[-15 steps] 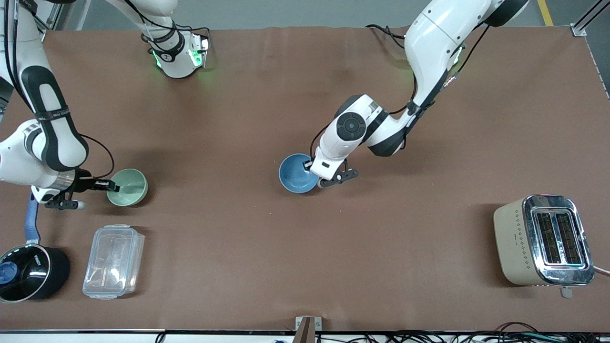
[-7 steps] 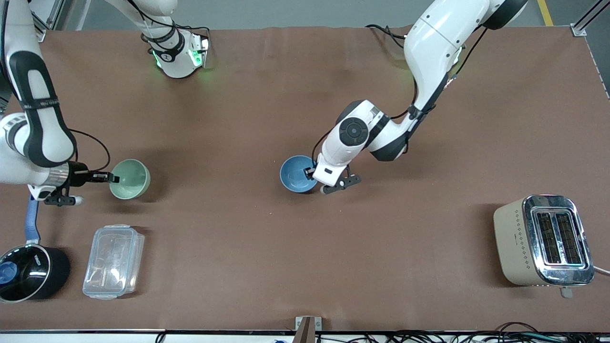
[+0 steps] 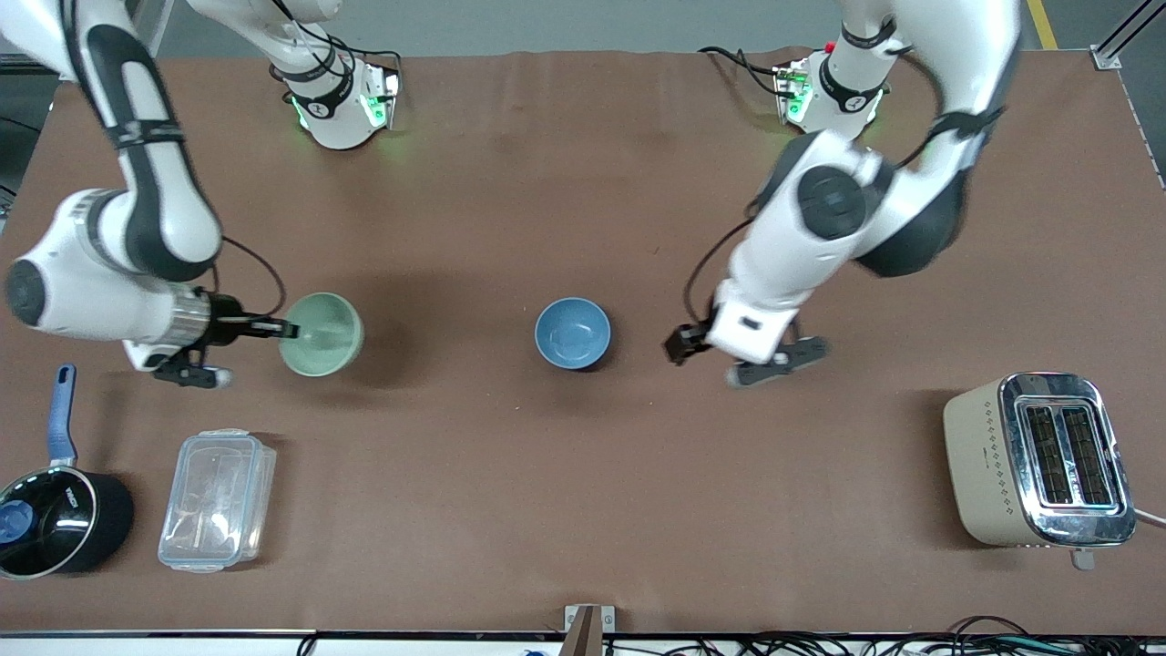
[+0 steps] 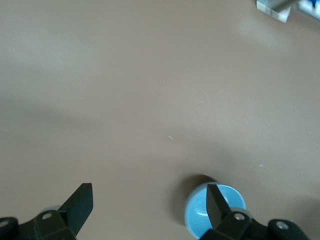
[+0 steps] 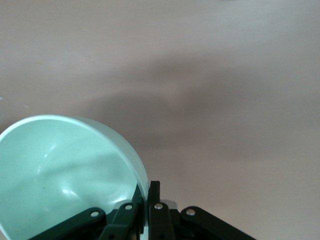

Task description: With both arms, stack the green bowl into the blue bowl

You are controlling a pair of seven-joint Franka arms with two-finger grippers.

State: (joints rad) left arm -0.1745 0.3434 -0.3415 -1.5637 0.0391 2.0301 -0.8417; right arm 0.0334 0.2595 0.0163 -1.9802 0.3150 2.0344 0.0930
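The blue bowl [image 3: 572, 333] sits upright and alone on the brown table near its middle; it also shows in the left wrist view [image 4: 200, 210]. My left gripper [image 3: 681, 344] is open and empty, apart from the blue bowl, toward the left arm's end of the table. My right gripper [image 3: 284, 331] is shut on the rim of the pale green bowl [image 3: 322, 334], which it holds tilted above the table, toward the right arm's end from the blue bowl. In the right wrist view the green bowl [image 5: 65, 175] has its rim pinched between the fingers [image 5: 154, 192].
A clear plastic container [image 3: 217, 499] and a black saucepan with a blue handle [image 3: 55, 510] stand near the front edge at the right arm's end. A beige toaster [image 3: 1038, 460] stands at the left arm's end.
The left gripper let go of the blue bowl and drew back toward the left arm's end. The right gripper carried the green bowl toward the blue bowl.
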